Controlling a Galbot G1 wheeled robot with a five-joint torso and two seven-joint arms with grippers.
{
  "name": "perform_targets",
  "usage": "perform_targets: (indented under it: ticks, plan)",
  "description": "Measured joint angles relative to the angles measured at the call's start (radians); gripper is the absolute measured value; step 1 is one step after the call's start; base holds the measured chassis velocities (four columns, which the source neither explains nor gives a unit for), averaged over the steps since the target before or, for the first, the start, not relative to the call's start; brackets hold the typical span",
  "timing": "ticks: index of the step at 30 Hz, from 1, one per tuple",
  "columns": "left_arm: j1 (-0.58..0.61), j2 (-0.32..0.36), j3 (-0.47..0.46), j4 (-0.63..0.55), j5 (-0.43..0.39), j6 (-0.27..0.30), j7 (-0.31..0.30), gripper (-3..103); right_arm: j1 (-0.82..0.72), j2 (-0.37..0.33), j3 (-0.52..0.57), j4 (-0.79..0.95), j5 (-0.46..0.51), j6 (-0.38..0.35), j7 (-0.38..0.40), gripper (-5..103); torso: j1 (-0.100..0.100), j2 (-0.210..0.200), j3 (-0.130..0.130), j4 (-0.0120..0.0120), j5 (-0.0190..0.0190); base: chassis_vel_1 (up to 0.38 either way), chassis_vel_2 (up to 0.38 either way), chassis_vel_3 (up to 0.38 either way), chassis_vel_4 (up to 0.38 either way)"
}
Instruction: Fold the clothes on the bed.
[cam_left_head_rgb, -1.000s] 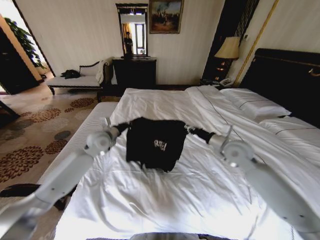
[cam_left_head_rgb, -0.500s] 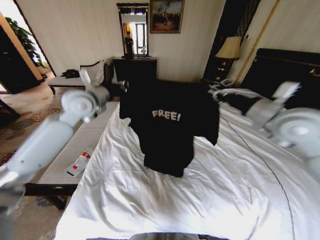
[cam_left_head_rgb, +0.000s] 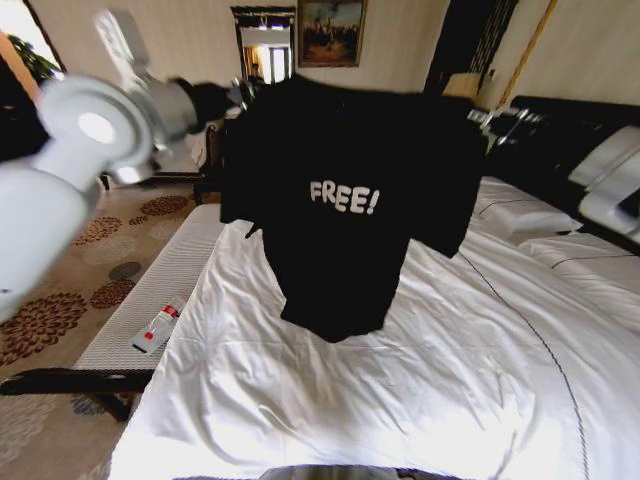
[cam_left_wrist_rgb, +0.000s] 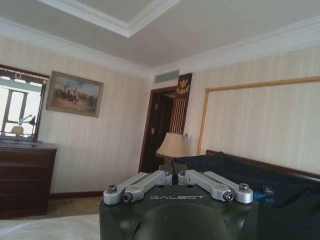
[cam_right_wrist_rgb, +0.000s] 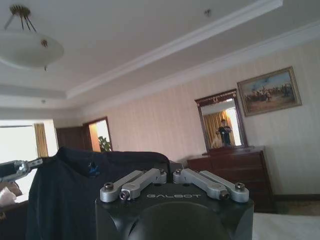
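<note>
The clothes are one black T-shirt (cam_left_head_rgb: 345, 200) with white "FREE!" lettering, hanging spread out in the air above the white bed (cam_left_head_rgb: 400, 400). Its hem hangs just over the sheet. My left gripper (cam_left_head_rgb: 240, 95) is shut on one shoulder and my right gripper (cam_left_head_rgb: 490, 118) on the other, both raised high. In the left wrist view the gripper (cam_left_wrist_rgb: 173, 175) pinches the dark cloth (cam_left_wrist_rgb: 280, 195), which stretches away from it. In the right wrist view the gripper (cam_right_wrist_rgb: 170, 174) holds the shirt (cam_right_wrist_rgb: 70, 195), with the left gripper (cam_right_wrist_rgb: 20, 167) at its far end.
A narrow white bench (cam_left_head_rgb: 150, 290) stands along the bed's left side with a small bottle (cam_left_head_rgb: 158, 325) on it. Pillows (cam_left_head_rgb: 520, 215) and a dark headboard (cam_left_head_rgb: 570, 140) are on the right. A dark dresser (cam_right_wrist_rgb: 235, 170) with a mirror stands at the far wall.
Both arms have risen and spread apart, lifting the shirt from a bunched heap on the bed to a hanging, opened-out sheet of cloth.
</note>
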Motion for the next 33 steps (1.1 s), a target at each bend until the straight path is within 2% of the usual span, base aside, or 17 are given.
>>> perform_targets:
  ticks: [2, 6, 8, 11, 12, 15, 17, 18, 20, 21, 22, 23, 25, 27, 28, 31, 33]
  plan:
    - [-0.007, 0.013, -0.003, -0.005, -0.013, 0.003, 0.0, 0, 0.008, -0.004, 0.001, 0.001, 0.014, 0.0, 0.005, 1, 0.0, 0.0, 0.0, 0.0, -0.0002, 0.0, 0.0, 0.0, 0.0]
    - [0.014, 0.118, -0.06, -0.067, -0.087, 0.016, 0.002, 0, 0.042, -0.034, 0.007, 0.03, 0.096, 0.002, 0.038, 1, 0.0, 0.0, 0.0, 0.0003, -0.0005, 0.0, 0.0, 0.0, 0.0]
    - [0.026, 0.131, -0.075, -0.076, -0.094, 0.017, 0.002, 0, 0.044, -0.038, 0.009, 0.039, 0.106, 0.002, 0.042, 1, 0.0, 0.0, 0.0, 0.0002, -0.0004, 0.0, 0.0, 0.0, 0.0]
    - [0.133, 0.228, -0.199, -0.152, -0.155, 0.029, 0.001, 0, 0.062, -0.047, 0.015, 0.104, 0.198, 0.002, 0.113, 1, 0.0, 0.0, 0.0, 0.0, -0.0005, 0.0, 0.0, 0.0, 0.0]
    - [0.133, 0.228, -0.199, -0.152, -0.155, 0.029, 0.001, 0, 0.062, -0.047, 0.015, 0.104, 0.198, 0.002, 0.113, 1, 0.0, 0.0, 0.0, 0.0, -0.0005, 0.0, 0.0, 0.0, 0.0]
    - [0.243, 0.361, -0.312, -0.23, -0.198, 0.028, 0.007, 0, 0.072, -0.049, 0.022, 0.164, 0.268, -0.004, 0.176, 1, 0.0, 0.0, 0.0, 0.0001, -0.0008, 0.0, 0.0, 0.0, 0.0]
    - [0.297, 0.455, -0.375, -0.283, -0.222, 0.001, 0.014, 0, 0.065, -0.046, 0.04, 0.192, 0.302, -0.011, 0.208, 1, 0.0, 0.0, 0.0, 0.0003, -0.001, 0.0, 0.0, 0.0, 0.0]
    - [0.297, 0.455, -0.375, -0.283, -0.222, 0.001, 0.014, 0, 0.065, -0.046, 0.04, 0.192, 0.302, -0.011, 0.208, 1, 0.0, 0.0, 0.0, 0.0003, -0.001, 0.0, 0.0, 0.0, 0.0]
    - [0.398, 0.62, -0.514, -0.358, -0.28, -0.043, 0.02, 0, 0.034, -0.046, 0.119, 0.232, 0.378, -0.026, 0.263, 1, 0.0, 0.0, 0.0, 0.0008, -0.0002, 0.0, 0.0, 0.0, 0.0]
    - [0.412, 0.658, -0.536, -0.372, -0.303, -0.048, 0.019, 0, 0.012, -0.052, 0.169, 0.25, 0.419, -0.031, 0.286, 1, 0.0, 0.0, 0.0, 0.0007, 0.0, 0.0, 0.0, 0.0, 0.0]
    - [0.423, 0.734, -0.56, -0.4, -0.373, -0.04, 0.013, 0, -0.016, -0.066, 0.248, 0.288, 0.511, -0.046, 0.339, 1, 0.0, 0.0, 0.0, 0.0007, 0.0006, 0.0, 0.0, 0.0, 0.0]
    - [0.423, 0.734, -0.56, -0.4, -0.373, -0.04, 0.013, 0, -0.016, -0.066, 0.248, 0.288, 0.511, -0.046, 0.339, 1, 0.0, 0.0, 0.0, 0.0007, 0.0006, 0.0, 0.0, 0.0, 0.0]
    - [0.383, 0.782, -0.585, -0.416, -0.485, 0.015, -0.022, 0, -0.028, -0.095, 0.334, 0.34, 0.636, -0.052, 0.413, 1, 0.0, 0.0, 0.0, -0.0003, 0.0001, 0.0, 0.0, 0.0, 0.0]
    - [0.32, 0.821, -0.596, -0.426, -0.573, 0.073, -0.069, 0, -0.026, -0.127, 0.388, 0.377, 0.721, -0.054, 0.472, 1, 0.0, 0.0, 0.0, -0.0004, -0.0001, 0.0, 0.0, 0.0, 0.0]
    - [0.32, 0.821, -0.596, -0.426, -0.573, 0.073, -0.069, 0, -0.026, -0.127, 0.388, 0.377, 0.721, -0.054, 0.472, 1, 0.0, 0.0, 0.0, -0.0004, -0.0001, 0.0, 0.0, 0.0, 0.0]
    - [0.246, 0.865, -0.572, -0.437, -0.655, 0.139, -0.134, 0, -0.019, -0.16, 0.439, 0.391, 0.832, -0.066, 0.557, 1, 0.0, 0.0, 0.0, 0.0004, -0.0005, 0.0, 0.0, 0.0, 0.0]
    - [0.227, 0.87, -0.568, -0.437, -0.678, 0.156, -0.156, 0, -0.015, -0.165, 0.445, 0.391, 0.856, -0.069, 0.576, 1, 0.0, 0.0, 0.0, 0.0003, -0.0004, 0.0, 0.0, 0.0, 0.0]
